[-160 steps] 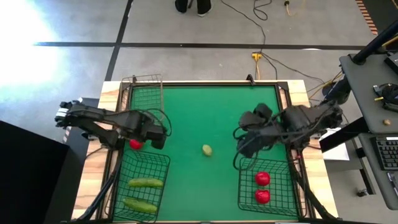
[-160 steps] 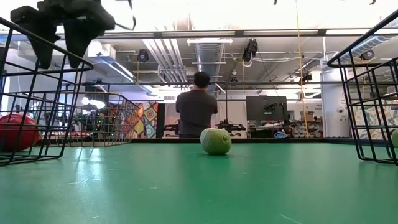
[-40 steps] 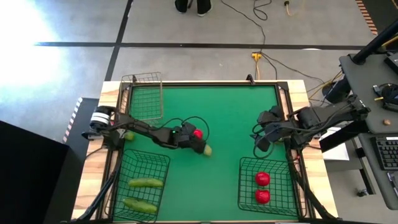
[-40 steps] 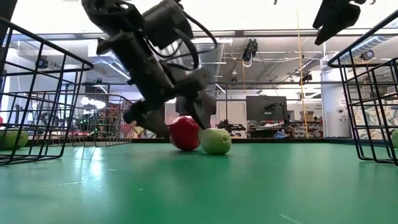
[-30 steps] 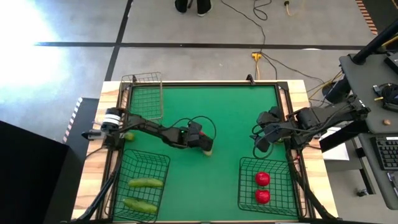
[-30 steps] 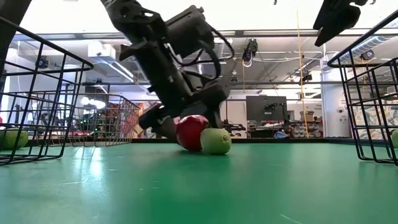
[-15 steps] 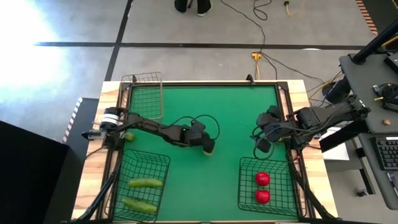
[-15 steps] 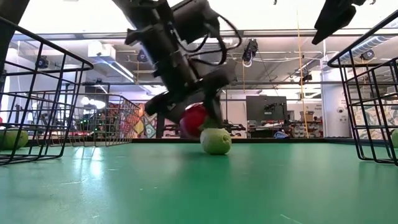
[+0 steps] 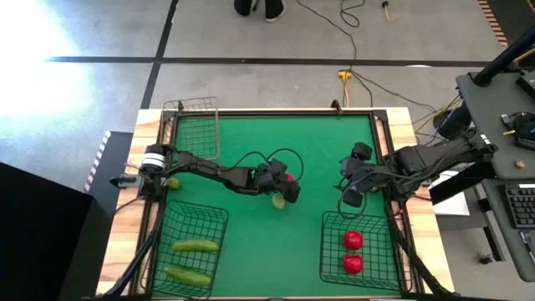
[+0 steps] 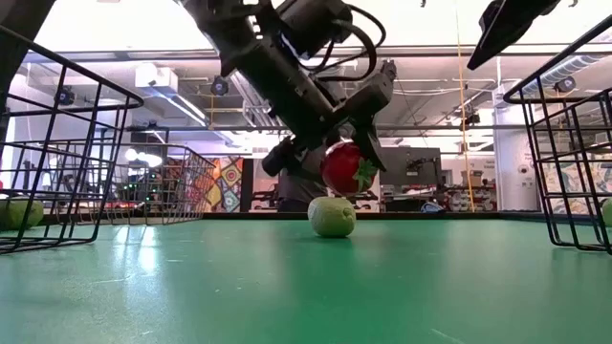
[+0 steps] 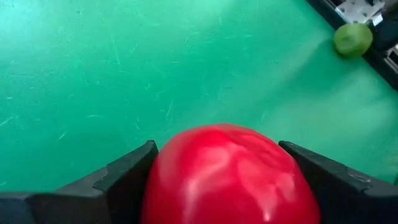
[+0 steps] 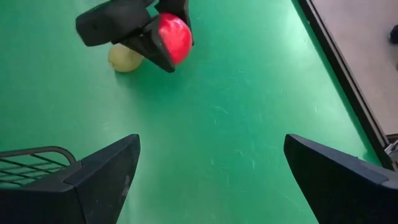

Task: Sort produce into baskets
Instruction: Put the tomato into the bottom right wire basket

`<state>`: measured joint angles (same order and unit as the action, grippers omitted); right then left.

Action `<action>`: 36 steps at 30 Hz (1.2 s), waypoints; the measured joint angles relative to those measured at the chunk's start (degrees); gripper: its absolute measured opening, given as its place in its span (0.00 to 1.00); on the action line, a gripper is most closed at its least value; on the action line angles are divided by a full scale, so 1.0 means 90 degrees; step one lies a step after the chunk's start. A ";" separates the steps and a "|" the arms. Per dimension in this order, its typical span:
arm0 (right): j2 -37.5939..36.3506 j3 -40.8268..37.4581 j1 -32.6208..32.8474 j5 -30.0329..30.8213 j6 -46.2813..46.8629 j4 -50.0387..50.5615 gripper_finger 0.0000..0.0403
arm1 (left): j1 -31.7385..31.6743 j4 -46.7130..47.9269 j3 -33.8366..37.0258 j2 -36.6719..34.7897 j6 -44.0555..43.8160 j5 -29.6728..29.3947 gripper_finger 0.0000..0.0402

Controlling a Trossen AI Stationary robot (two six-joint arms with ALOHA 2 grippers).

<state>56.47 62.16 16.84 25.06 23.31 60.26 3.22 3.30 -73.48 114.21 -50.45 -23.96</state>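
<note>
Now my left gripper [image 10: 346, 164] has lifted the red tomato [image 10: 346, 167] off the mat, where a second ago it sat beside the pale green fruit [image 10: 332, 216]; it is clamped between both fingers. My right gripper [image 12: 205, 180] waits wide open near the tomato basket [image 9: 333, 251], so I judge a handover or carry comes next.

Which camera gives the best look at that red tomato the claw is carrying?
The low view: the red tomato hangs clear above the table in the left claw. The left wrist view crops it, the right wrist view shows it farther off, and the high view shows only a red sliver.
</note>
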 joint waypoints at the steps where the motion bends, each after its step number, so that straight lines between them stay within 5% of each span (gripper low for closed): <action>1: 0.0000 -0.0053 0.0000 -0.0002 -0.0007 -0.0039 0.97 | -0.0031 -0.0104 0.0059 0.0004 -0.0024 0.0107 0.77; 7: 0.0085 -0.0283 -0.0064 -0.0024 -0.0303 -0.0754 0.97 | -0.0203 -0.0467 0.0293 -0.0045 -0.0077 0.0614 0.83; 16: 0.1098 -0.0338 -0.0841 -0.1016 -0.1066 -0.1815 0.97 | -0.0214 0.0134 0.0360 -0.0442 0.0191 0.0770 0.95; 23: 0.2105 -0.0276 -0.1223 -0.1812 -0.1315 -0.2687 0.97 | -0.0161 0.1297 0.1187 -0.2036 0.0497 -0.0126 0.95; 36: 0.4447 0.0345 -0.1747 -0.2645 -0.1740 -0.3310 0.97 | 0.0390 0.0730 0.3922 -0.4785 -0.0573 -0.0273 0.95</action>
<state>96.49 65.27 1.12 1.25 7.65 30.47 6.73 9.88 -38.18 71.15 -55.60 -26.42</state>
